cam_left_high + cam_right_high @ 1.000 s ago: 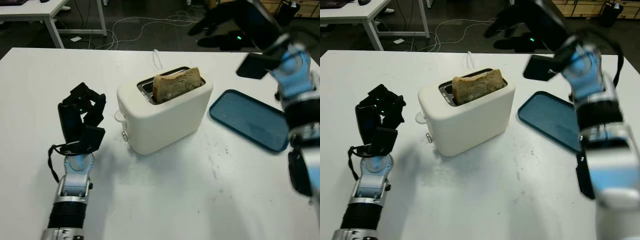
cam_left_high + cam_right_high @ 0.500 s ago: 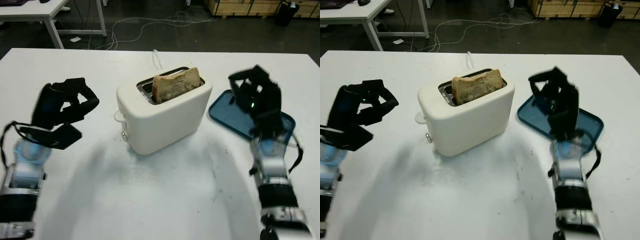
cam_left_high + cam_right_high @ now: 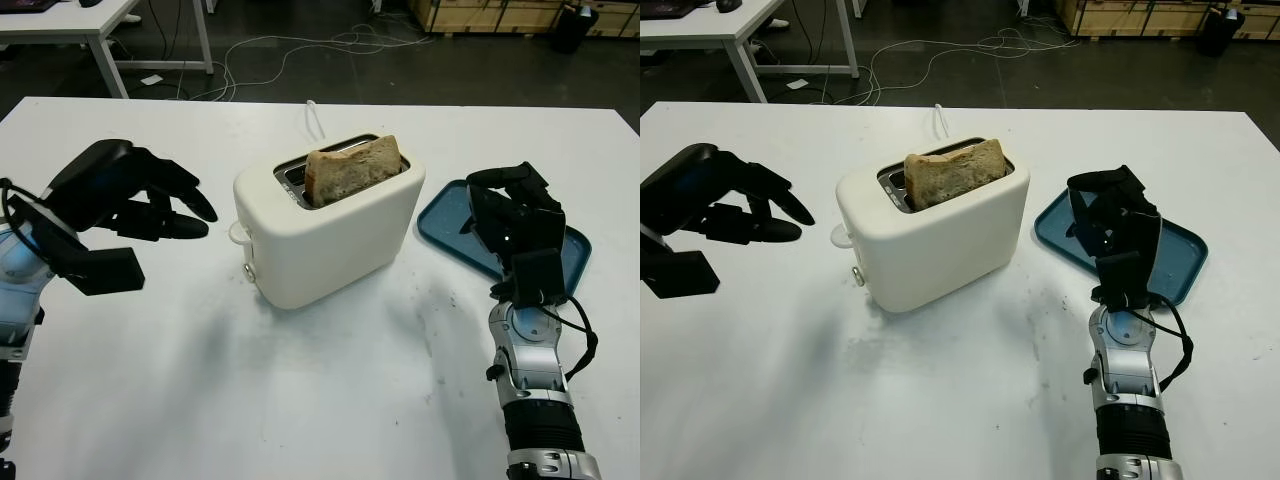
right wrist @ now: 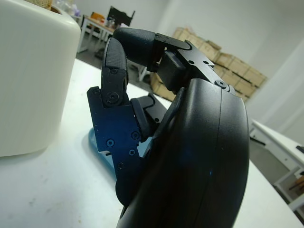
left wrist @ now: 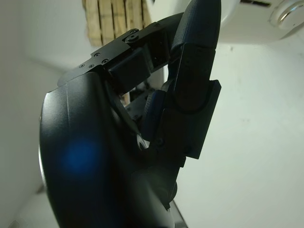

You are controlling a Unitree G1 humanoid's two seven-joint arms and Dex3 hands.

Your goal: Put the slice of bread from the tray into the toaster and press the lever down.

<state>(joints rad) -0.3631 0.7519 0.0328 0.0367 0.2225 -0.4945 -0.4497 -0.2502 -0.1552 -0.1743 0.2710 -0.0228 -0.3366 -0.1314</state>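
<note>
White table | left robot hand open beside toaster | right robot hand curled, empty

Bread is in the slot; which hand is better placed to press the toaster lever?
Left. The left hand is open beside the toaster end bearing the lever; the right hand is curled over the tray.

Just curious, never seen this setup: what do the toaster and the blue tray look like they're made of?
The toaster looks like smooth matte cream plastic: rounded moulded corners, soft sheen. The tray seems to be teal plastic with a low raised rim and a dull, speckled surface, though coated metal can't be ruled out.
</note>
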